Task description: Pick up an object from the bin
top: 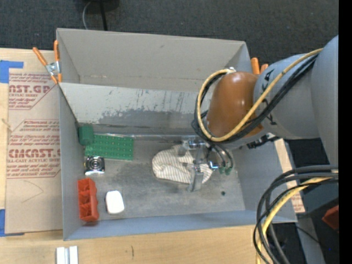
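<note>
A crumpled white cloth with thin stripes [171, 168] lies on the bin floor, right of the middle. My gripper [194, 181] comes down from the right and sits on the cloth's right edge, touching it. The gripper body hides part of the cloth's right side.
A flat green studded plate [110, 145] lies at the left near the back wall. Below it sits a small round metal piece [94, 164]. A red block [87, 200] and a white rounded piece [115, 202] lie in the front left corner. The arm and its cables hang over the bin's right side.
</note>
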Robot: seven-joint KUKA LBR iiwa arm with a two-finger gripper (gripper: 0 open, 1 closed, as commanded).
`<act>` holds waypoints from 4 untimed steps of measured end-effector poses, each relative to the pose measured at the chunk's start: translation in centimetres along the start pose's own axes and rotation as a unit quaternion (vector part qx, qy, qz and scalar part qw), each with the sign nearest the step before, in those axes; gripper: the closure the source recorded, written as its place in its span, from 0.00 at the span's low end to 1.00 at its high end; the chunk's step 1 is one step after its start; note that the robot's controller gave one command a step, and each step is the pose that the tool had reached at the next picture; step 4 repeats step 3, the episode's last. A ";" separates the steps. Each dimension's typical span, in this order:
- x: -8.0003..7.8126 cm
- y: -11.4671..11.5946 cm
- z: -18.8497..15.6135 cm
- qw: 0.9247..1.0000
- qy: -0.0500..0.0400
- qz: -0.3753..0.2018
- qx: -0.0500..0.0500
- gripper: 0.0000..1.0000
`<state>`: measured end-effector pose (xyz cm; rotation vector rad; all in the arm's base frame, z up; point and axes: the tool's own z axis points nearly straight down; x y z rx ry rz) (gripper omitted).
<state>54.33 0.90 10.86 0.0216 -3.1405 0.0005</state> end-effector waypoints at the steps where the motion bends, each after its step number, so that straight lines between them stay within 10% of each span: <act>1: -1.2 0.6 2.4 1.000 -0.002 0.015 -0.001 1.00; 2: -1.2 0.6 2.4 1.000 -0.002 0.015 -0.001 1.00; 3: -2.2 1.0 -10.5 1.000 -0.004 0.012 -0.001 1.00; 4: -2.2 1.0 -10.5 1.000 -0.004 0.012 -0.001 1.00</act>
